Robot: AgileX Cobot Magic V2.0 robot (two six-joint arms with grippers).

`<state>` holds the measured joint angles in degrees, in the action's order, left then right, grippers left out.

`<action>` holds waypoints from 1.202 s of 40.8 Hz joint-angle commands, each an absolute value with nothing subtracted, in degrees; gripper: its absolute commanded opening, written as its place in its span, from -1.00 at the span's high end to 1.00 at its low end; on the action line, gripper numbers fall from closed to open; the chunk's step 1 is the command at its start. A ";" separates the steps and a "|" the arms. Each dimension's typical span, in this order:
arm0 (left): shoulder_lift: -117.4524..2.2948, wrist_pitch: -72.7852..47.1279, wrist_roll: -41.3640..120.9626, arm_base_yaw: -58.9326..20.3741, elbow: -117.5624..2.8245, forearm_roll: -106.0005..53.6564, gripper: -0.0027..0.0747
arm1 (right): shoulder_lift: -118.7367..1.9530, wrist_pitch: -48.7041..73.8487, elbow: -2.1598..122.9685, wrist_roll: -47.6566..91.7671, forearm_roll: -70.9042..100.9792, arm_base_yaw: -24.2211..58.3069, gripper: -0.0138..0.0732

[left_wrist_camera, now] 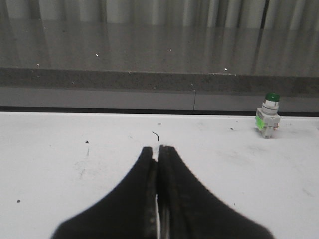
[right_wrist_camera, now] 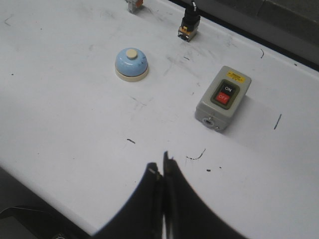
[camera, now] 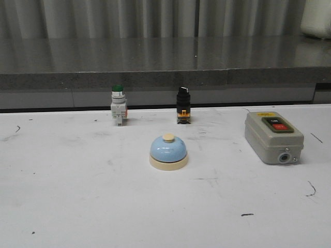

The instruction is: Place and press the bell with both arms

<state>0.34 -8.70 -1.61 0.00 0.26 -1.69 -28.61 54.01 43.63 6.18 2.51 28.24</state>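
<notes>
The bell [camera: 168, 152] sits upright on the white table [camera: 77, 196], well ahead of the right end effector [right_wrist_camera: 163, 172] and a bit to its left, with open room around it, so I think it is easy to reach. Both the right one and the left end effector [left_wrist_camera: 158, 154] are clenched and hold nothing. The grey box [right_wrist_camera: 223, 98] ahead of the right one says ON and OFF.

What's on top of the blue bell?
A small cream button sits on top of the bell, right at the middle of its blue dome. Nothing else rests on it. What is inside the dome is hidden.
</notes>
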 commanded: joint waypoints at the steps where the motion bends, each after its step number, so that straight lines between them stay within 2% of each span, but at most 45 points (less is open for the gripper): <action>1: 1.34 -3.41 -1.81 0.91 1.76 -2.50 0.98 | -28.76 50.67 45.00 6.13 2.57 28.09 0.84; 13: 1.34 -2.94 -1.81 0.91 1.62 -2.50 0.98 | -28.76 50.72 45.00 6.13 2.57 28.09 0.84; 23: 1.34 3.30 -0.55 0.91 1.62 -2.50 0.98 | -28.76 50.72 45.00 6.13 2.57 28.09 0.84; 49: 1.34 3.49 1.20 0.81 1.62 -2.50 0.98 | -28.76 50.72 45.00 6.13 2.57 28.09 0.84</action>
<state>0.34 -1.86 1.12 0.90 0.26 -1.92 -28.61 54.34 43.63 6.18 2.51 28.24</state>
